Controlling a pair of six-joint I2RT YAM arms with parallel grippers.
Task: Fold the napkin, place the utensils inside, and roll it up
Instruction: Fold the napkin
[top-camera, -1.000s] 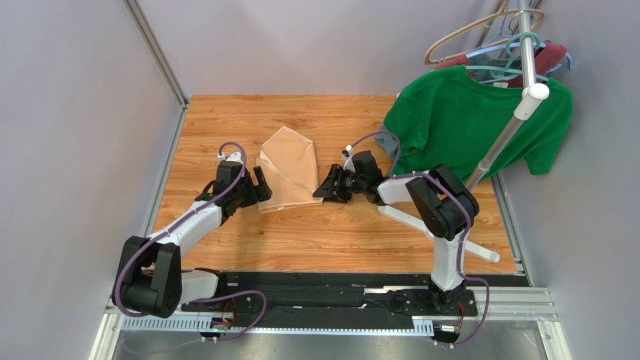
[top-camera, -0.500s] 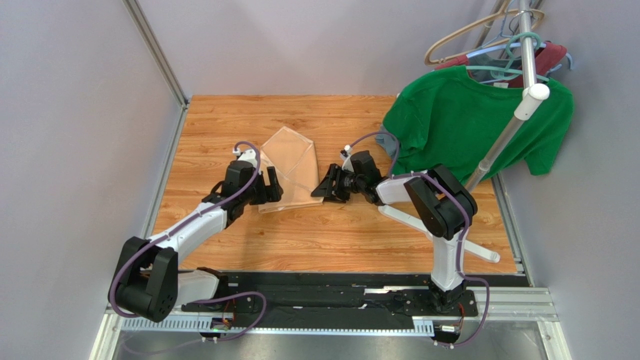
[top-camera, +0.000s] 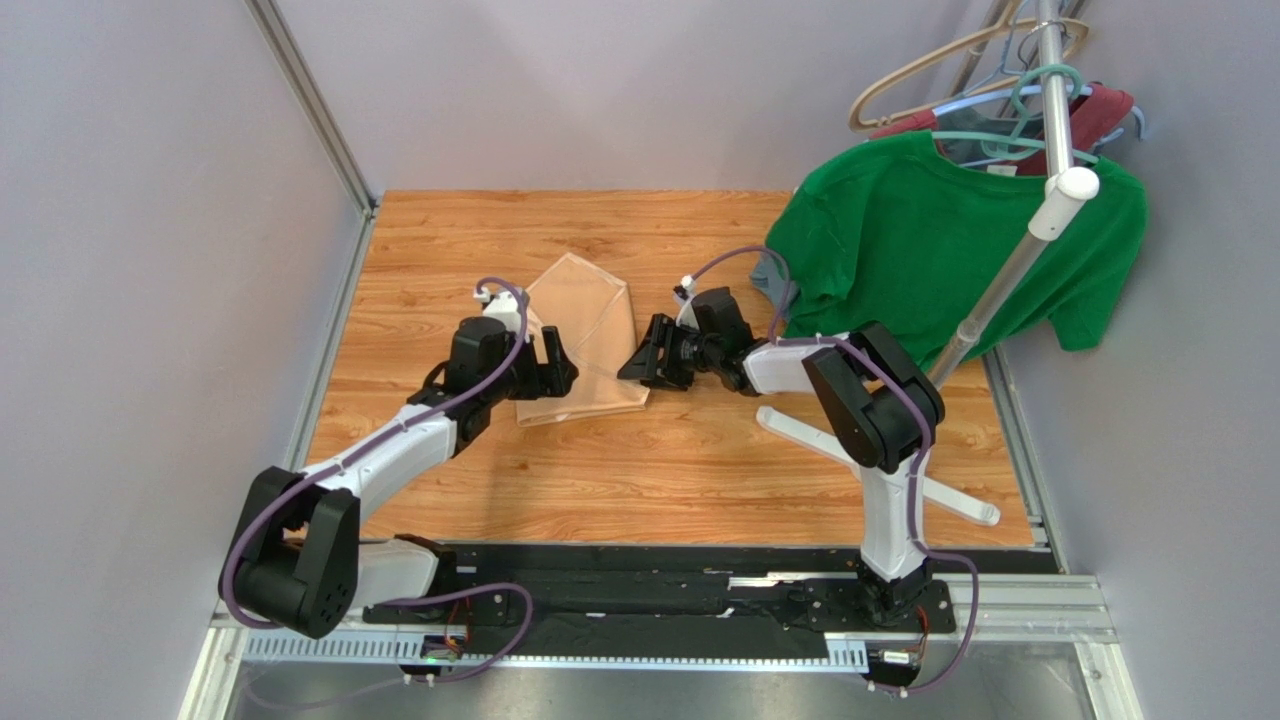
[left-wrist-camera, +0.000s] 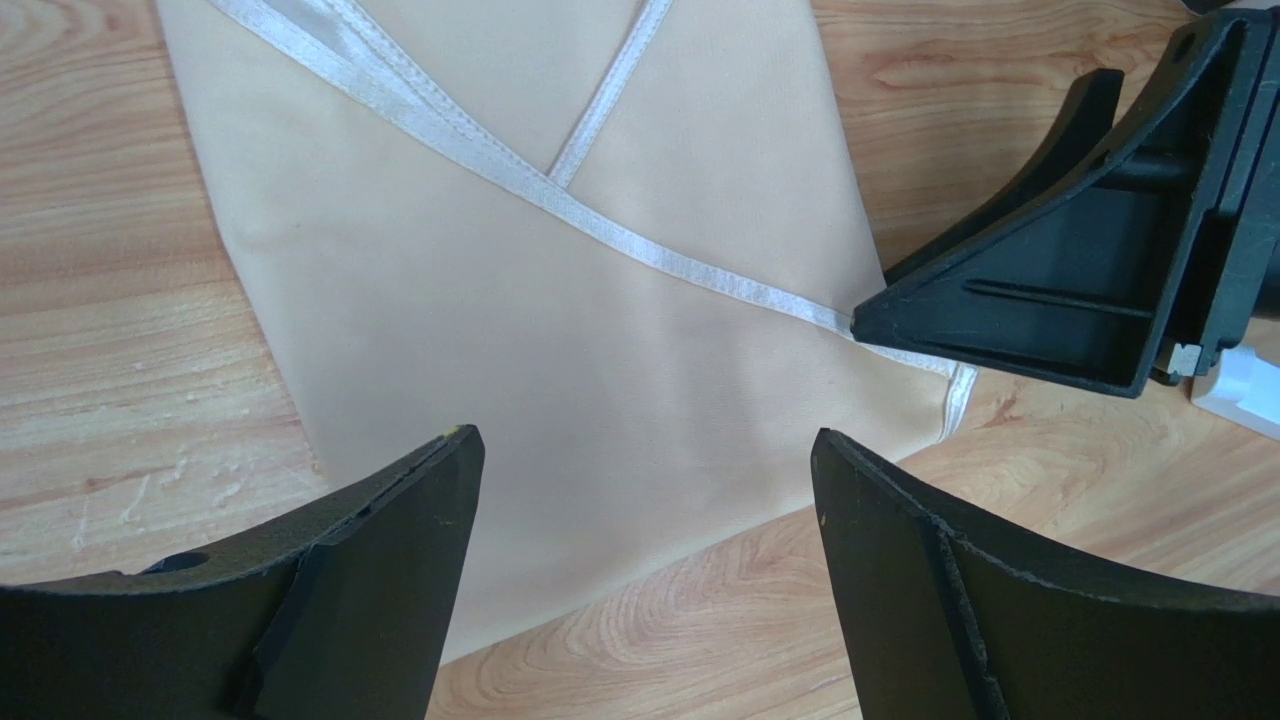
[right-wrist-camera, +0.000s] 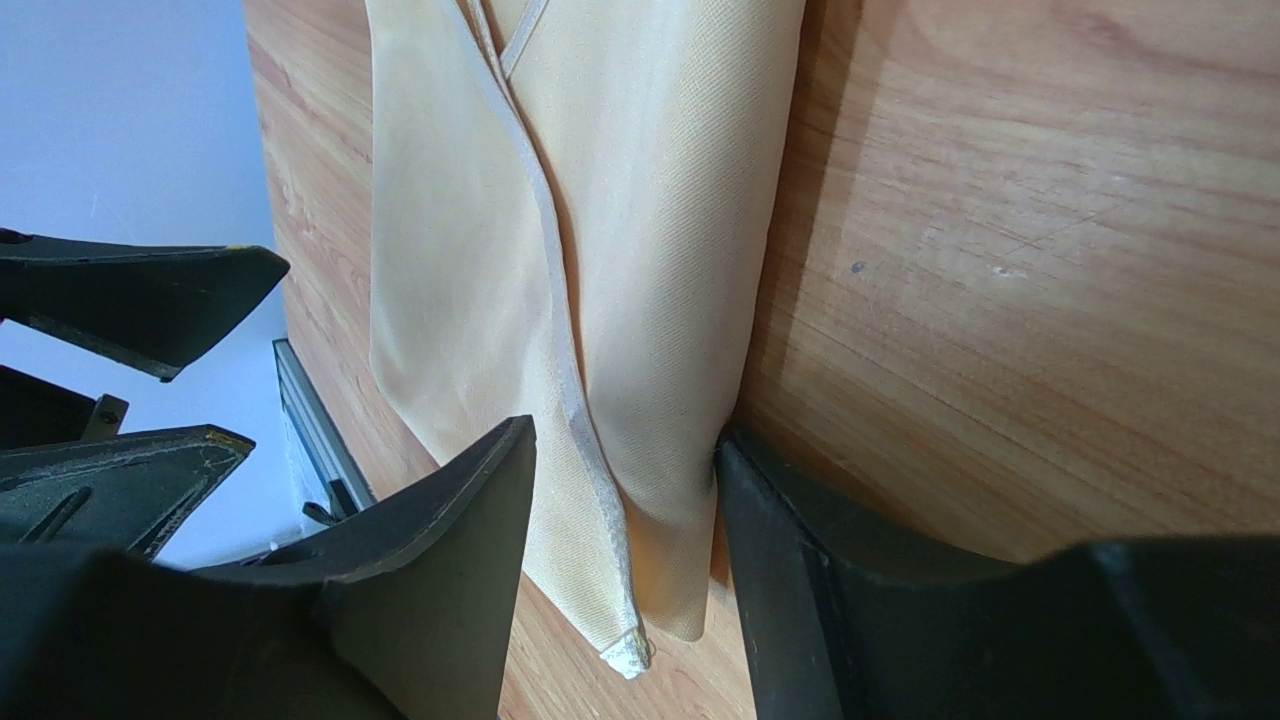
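Napkin (top-camera: 579, 338), a thin peach-tan cloth with pale stitched hems, is lying folded flat on the wooden plank desk (top-camera: 676, 450), near its middle and between the two arms. Its folds are leaving a pointed far end, and two hems are crossing diagonally over the top layer.

On the napkin's near-left side, the black two-fingered left end effector (top-camera: 559, 365) is hovering, released. Its fingers are spreading wide with nothing between them but the cloth below. The wrist view is showing both fingertips over the napkin's near edge; whether they are touching it I cannot tell.

At the napkin's right edge, close to the near-right corner, the black right end effector (top-camera: 639, 365) is reaching in low from the opposite side. Its fingers are standing partly apart, not clenched, and are straddling the folded edge. One finger is lying over the cloth while the other is sitting on the desk side, right against the fold.

Well apart from the napkin, a green short-sleeved T-shirt (top-camera: 932, 240) is hanging at the far right from a silver and white clothes rack (top-camera: 1052, 135), whose white legs (top-camera: 939, 488) are resting on the desk beside the right arm.
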